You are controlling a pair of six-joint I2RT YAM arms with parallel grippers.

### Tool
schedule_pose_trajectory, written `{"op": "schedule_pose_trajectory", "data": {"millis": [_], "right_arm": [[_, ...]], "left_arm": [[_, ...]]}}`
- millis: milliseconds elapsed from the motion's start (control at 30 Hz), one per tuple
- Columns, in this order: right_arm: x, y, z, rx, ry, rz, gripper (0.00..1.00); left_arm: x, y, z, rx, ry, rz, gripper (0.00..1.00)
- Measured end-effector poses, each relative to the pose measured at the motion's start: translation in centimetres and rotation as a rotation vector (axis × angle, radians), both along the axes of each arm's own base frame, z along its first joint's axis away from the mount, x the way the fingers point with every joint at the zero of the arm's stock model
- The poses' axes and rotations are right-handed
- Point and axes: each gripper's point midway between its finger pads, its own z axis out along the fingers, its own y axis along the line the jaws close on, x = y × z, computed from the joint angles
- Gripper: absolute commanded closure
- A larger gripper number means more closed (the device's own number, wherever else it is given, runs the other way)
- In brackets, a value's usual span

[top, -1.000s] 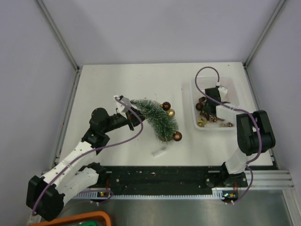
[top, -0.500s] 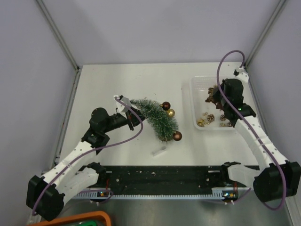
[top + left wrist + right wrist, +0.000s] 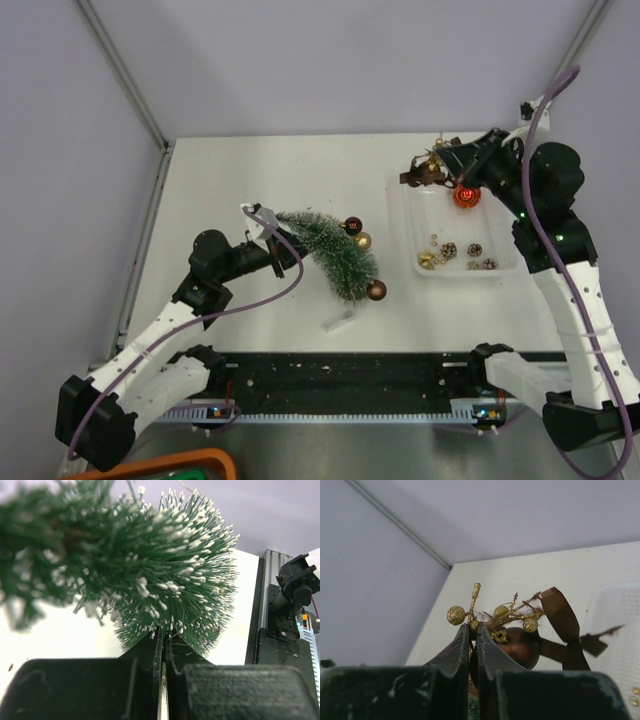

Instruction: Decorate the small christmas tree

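- Black jaws of the left gripper (image 3: 279, 258) are seen pressed together at the left of the white table (image 3: 210, 180), close against dark green bristles. In the left wrist view only a hairline slit is left between them, and whether anything is caught there cannot be told.
- The small christmas tree (image 3: 330, 250) is found just left of the table's centre. It is bent in an arc, with its narrow end beside the left gripper and its broad end nearer the front edge. Whitish tips are seen on its bristles.
- Three baubles are set against the tree's right side. A dark red bauble (image 3: 352, 224) and a gold bauble (image 3: 364, 240) sit just beside each other, and a brown bauble (image 3: 377, 290) is placed at the broad end.
- A small white scrap (image 3: 338, 322) is seen on the table just in front of the tree.
- A clear tray (image 3: 410, 232) is placed to the right, well apart from the tree, with small gold trinkets (image 3: 446, 250) lying in its near half.
- The right gripper (image 3: 440, 166) is held above the tray's far left corner. Its jaws are pinched on the thin gold stem of an ornament sprig (image 3: 520, 630), which is made up of gold beads, a brown ball and a brown ribbon bow.
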Motion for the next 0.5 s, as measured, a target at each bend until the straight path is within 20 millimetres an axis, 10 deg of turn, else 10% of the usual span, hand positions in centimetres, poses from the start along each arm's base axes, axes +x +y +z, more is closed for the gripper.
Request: {"op": "schedule_pose_trajectory", "data": {"millis": [200,500], "right_arm": [[-4.2,5.0,3.7,0.085,-0.084,0.267,1.0],[-10.6,13.7,3.8,0.097,-0.095,0.69,1.0]], "left_arm": [[0.0,0.0,0.0,0.0,0.0,0.0,1.0],[0.0,0.0,0.0,0.001,0.0,0.0,1.0]]}}
